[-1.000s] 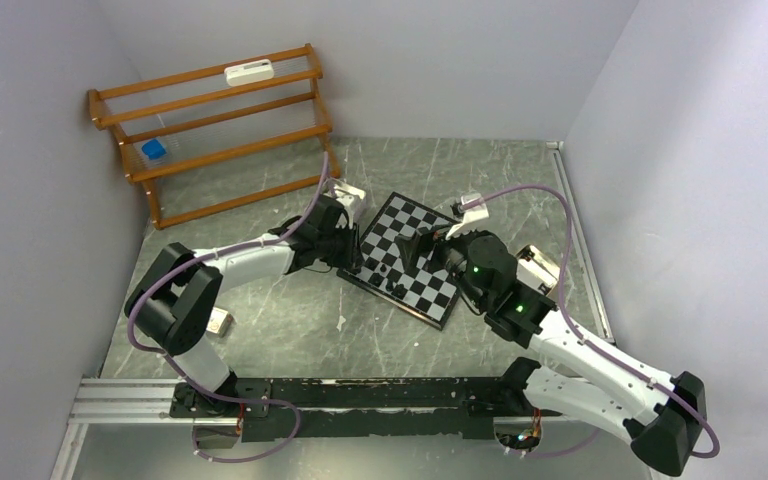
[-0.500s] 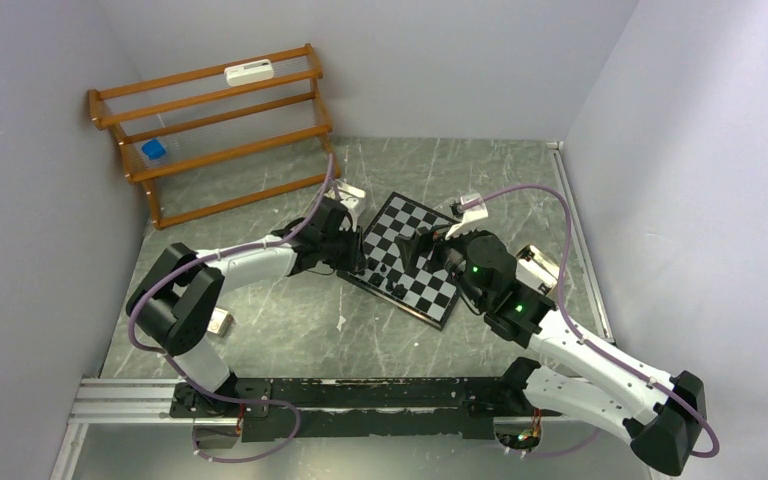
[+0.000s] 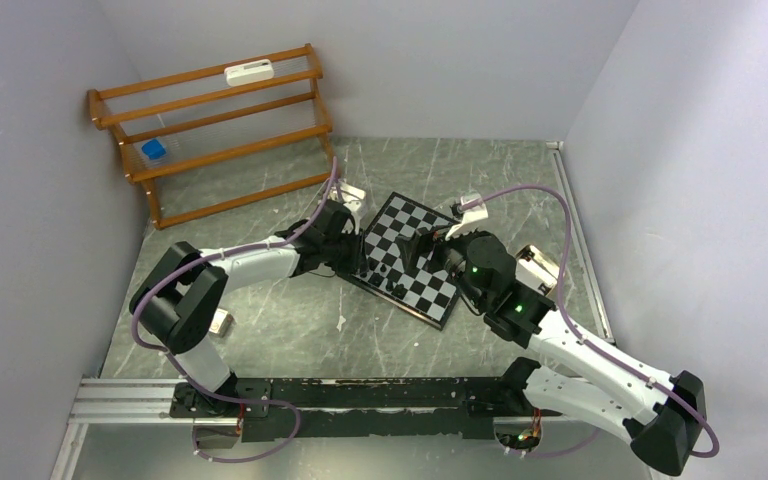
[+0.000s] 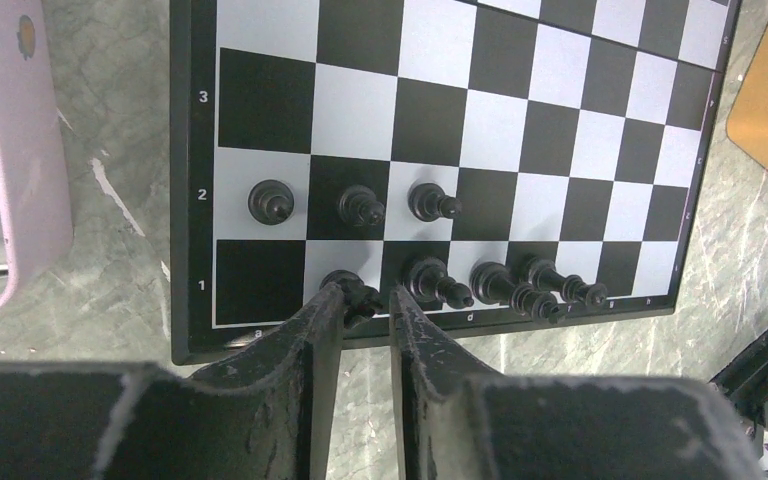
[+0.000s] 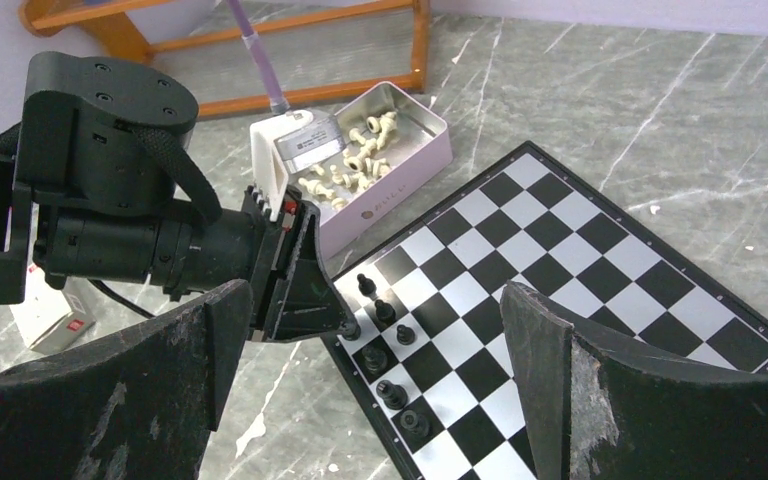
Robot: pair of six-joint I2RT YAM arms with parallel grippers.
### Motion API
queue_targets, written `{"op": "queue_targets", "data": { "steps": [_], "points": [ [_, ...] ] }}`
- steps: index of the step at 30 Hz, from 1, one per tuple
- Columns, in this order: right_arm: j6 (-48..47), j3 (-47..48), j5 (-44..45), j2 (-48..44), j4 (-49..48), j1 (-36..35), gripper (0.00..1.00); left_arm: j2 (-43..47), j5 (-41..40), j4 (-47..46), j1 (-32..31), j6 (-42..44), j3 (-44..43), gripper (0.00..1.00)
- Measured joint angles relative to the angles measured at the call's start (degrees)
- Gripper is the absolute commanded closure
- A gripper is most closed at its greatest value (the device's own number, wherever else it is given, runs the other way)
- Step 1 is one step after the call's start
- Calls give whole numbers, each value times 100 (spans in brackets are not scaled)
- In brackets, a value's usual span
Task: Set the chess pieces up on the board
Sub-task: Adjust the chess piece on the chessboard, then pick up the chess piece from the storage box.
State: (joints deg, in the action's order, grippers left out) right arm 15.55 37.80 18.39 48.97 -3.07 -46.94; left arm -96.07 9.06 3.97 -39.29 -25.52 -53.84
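Note:
The board lies tilted mid-table, and its near corner fills the left wrist view. Black chess pieces stand on it: three pawns in row 2 and several taller ones in row 1. My left gripper reaches in low over the board's edge. Its jaws are narrow, shut on a black chess piece that stands on the second square of row 1. My right gripper hovers over the board's middle, wide open with nothing in it.
A pinkish tin tray of cream-white pieces sits just off the board's far-left side. Another small tray lies right of the board. A wooden slatted rack stands back left. A small white box lies near the left arm.
My left arm has edged a little towards the board and its jaws have narrowed slightly. The right arm has not moved.

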Motion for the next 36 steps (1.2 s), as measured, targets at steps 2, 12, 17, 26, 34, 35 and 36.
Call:
{"op": "queue_targets", "data": {
  "steps": [2, 12, 17, 26, 34, 35, 36],
  "points": [
    [2, 0, 7, -2, 0, 0, 0, 0, 0, 2, 0, -2, 0, 66],
    [422, 17, 201, 74, 256, 4, 0, 11, -247, 262, -9, -50, -446, 48],
    [970, 426, 557, 433, 955, 175, 0, 205, -533, 741, -13, -17, -1095, 40],
    [1541, 1239, 455, 1250, 2184, 1989, 1, 1366, -782, 1700, -17, 568, -1692, 2],
    [1311, 1198, -22, 1458, 2828, 4057, 38, 2531, -896, 1980, -20, 1274, -758, 0],
    [1283, 1154, -44, 1462, 2828, 4277, 42, 2509, -968, 2059, -20, 1333, -697, 0],
    [1266, 1099, -63, 1460, 2837, 4457, 44, 2457, -1049, 2166, -20, 1388, -662, 0]
  ]
}}
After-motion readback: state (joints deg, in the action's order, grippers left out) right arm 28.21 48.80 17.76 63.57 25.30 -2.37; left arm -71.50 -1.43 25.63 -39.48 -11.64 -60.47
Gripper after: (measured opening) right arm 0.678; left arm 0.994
